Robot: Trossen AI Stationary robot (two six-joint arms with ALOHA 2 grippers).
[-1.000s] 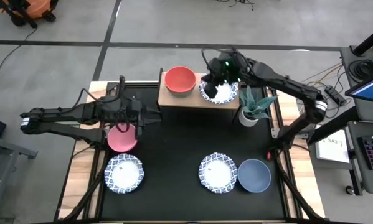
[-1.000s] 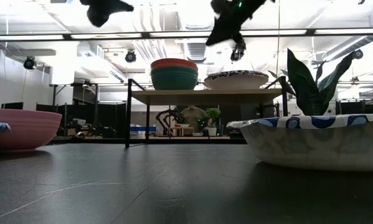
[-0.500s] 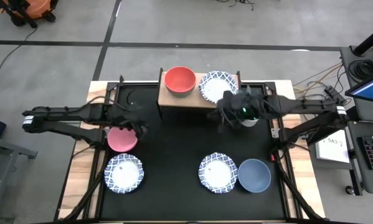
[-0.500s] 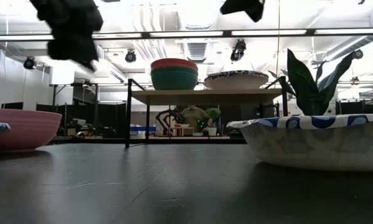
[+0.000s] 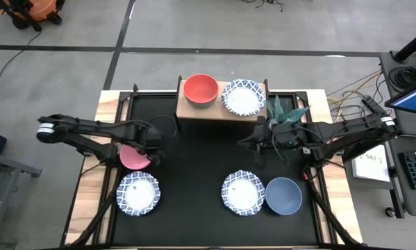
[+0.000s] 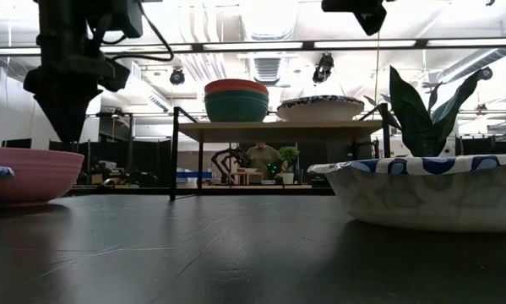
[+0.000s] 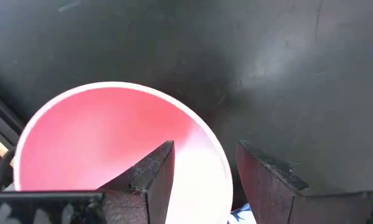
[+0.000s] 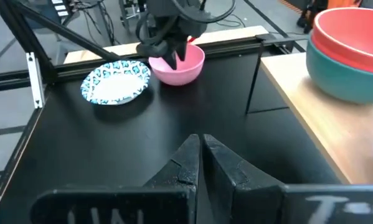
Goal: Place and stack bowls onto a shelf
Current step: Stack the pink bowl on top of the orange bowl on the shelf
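The light-wood shelf (image 5: 220, 110) carries a red bowl (image 5: 201, 89) nested in a green bowl (image 6: 236, 110), and beside them a white blue-rimmed bowl (image 5: 244, 96). On the table rest a pink bowl (image 5: 132, 157), two white blue-rimmed bowls (image 5: 138, 193) (image 5: 243, 192) and a slate-blue bowl (image 5: 284, 196). My left gripper (image 7: 202, 149) is open just above the pink bowl's right rim (image 7: 214, 155), one finger over the inside and one outside. My right gripper (image 8: 200, 138) is shut, in the air in front of the shelf's right end.
A white pot with a spiky green plant (image 5: 284, 117) stands right of the shelf, close to my right arm. The shelf's black legs (image 6: 175, 152) stand on the table's far side. Open black tabletop (image 5: 201, 160) lies between the two grippers.
My right gripper has drawn back from the white bowl on the shelf toward the table's near edge and right; that bowl stays on the shelf. My left gripper has moved toward the near edge and come down over the pink bowl's rim.
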